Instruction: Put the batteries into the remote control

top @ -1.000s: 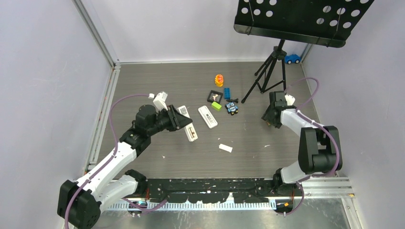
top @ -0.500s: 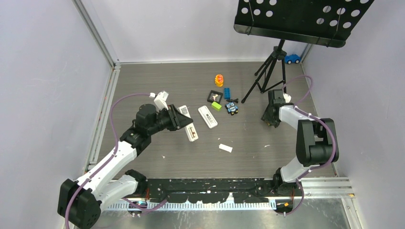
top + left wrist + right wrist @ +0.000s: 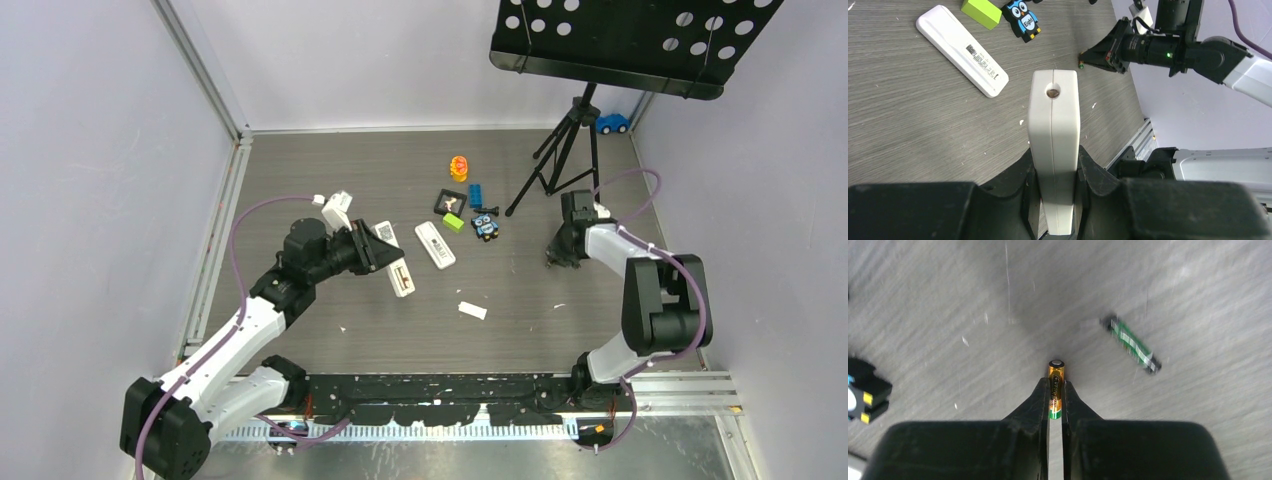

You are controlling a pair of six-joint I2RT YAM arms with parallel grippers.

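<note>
My left gripper [image 3: 1054, 167] is shut on the remote control [image 3: 1054, 110], a white slab held edge-on above the table. From above, the remote control [image 3: 401, 277] sticks out of the left gripper [image 3: 378, 252] toward the table's middle. My right gripper [image 3: 1056, 386] is shut on an orange battery [image 3: 1056, 377] that lies along the jaws, its silver end pointing forward. A second battery [image 3: 1131, 343], dark with green and white bands, lies loose on the table ahead to the right. In the top view the right gripper [image 3: 553, 258] points down at the table on the right side.
A slimmer white remote [image 3: 434, 244] lies mid-table, with a green block [image 3: 454, 222], an owl figure [image 3: 485, 226], a blue block [image 3: 476, 193] and an orange toy [image 3: 459, 168] behind it. A small white piece [image 3: 472, 310] lies nearer. A tripod stand [image 3: 560, 155] rises behind the right arm.
The right gripper's jaws have closed onto the orange battery, and its wrist has shifted slightly. The left arm and the remote control have not moved.
</note>
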